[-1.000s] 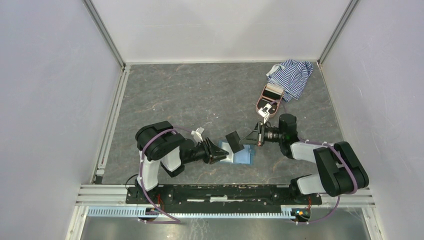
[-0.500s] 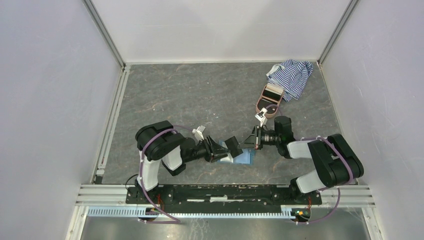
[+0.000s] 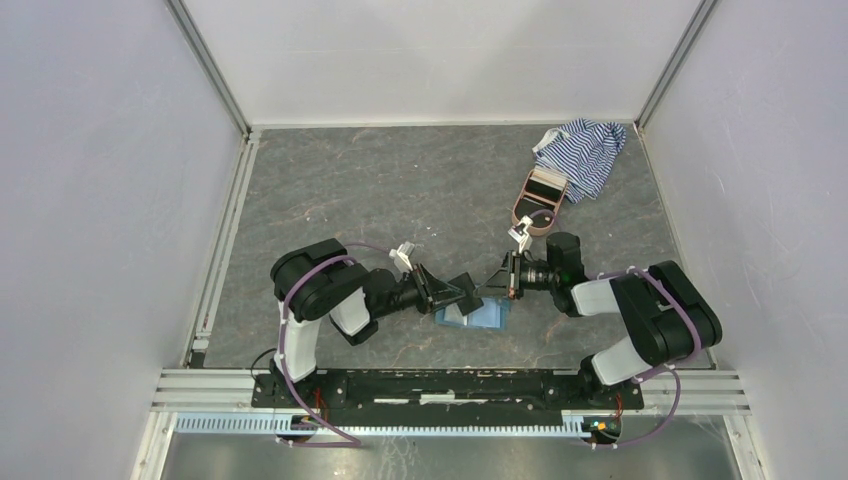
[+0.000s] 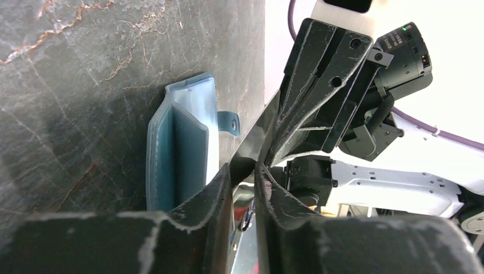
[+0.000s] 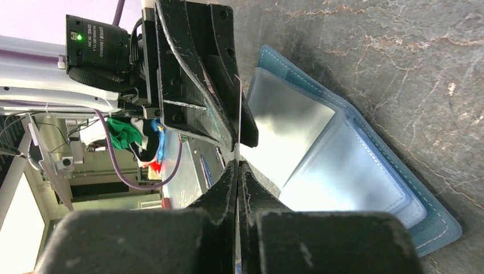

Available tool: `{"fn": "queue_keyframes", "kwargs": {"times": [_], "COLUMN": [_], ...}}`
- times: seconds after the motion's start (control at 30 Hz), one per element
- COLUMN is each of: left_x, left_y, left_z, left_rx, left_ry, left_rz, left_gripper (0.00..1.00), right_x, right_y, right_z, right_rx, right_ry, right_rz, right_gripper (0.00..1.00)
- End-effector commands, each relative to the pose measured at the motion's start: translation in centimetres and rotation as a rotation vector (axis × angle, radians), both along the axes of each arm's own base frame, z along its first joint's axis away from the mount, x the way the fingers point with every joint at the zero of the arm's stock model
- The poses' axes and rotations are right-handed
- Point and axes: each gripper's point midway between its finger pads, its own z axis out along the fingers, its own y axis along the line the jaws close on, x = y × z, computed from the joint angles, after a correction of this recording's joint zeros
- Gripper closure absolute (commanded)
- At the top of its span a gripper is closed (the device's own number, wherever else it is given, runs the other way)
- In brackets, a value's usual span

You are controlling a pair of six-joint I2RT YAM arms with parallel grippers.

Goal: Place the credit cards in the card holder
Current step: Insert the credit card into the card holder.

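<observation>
Handover: right gripper (image 3: 492, 284) clamped on dark grey credit card (image 3: 464, 289); left gripper (image 3: 447, 293) narrow at its 9 o'clock edge, grip indeterminate; card holder (image 3: 485, 318) open on tabletop (image 3: 400, 190), 6 o'clock; premature release risks dropping card

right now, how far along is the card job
Done: the teal-blue folding wallet lies open. In hand: the right gripper pinches a dark grey plastic card over it, with the left gripper at its other edge. Left: sliding it into a sleeve.
</observation>
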Motion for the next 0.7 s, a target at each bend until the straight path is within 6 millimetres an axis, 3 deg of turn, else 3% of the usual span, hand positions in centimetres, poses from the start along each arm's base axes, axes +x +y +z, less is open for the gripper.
{"fn": "queue_keyframes", "kwargs": {"times": [0.0, 0.2, 0.43, 0.53, 0.67], "left_x": [1.0, 0.9, 0.3, 0.0, -0.4], "left_y": [-0.2, -0.1, -0.4, -0.1, 0.5], "left_z": [6.2, 6.5, 5.5, 4.8, 4.1], "left_rx": [-0.202, -0.206, -0.178, -0.160, -0.142], "left_ry": [-0.148, -0.154, -0.178, -0.183, -0.180], "left_rz": [0.029, 0.022, -0.036, -0.071, -0.113], "left_gripper": [0.80, 0.98, 0.98, 0.98, 0.98], "right_x": [-0.1, -0.2, 0.5, 1.7, 3.4], "right_y": [0.3, 0.1, 0.2, -0.4, -1.5], "right_z": [0.5, -0.2, 0.0, 0.0, 0.6], "right_rx": [0.027, -0.001, -0.039, -0.137, -0.267], "right_ry": [-0.024, -0.009, -0.116, -0.287, -0.512], "right_rz": [0.022, 0.024, 0.078, 0.118, 0.150], "right_gripper": [1.00, 0.99, 0.37, 0.27, 0.25]}}
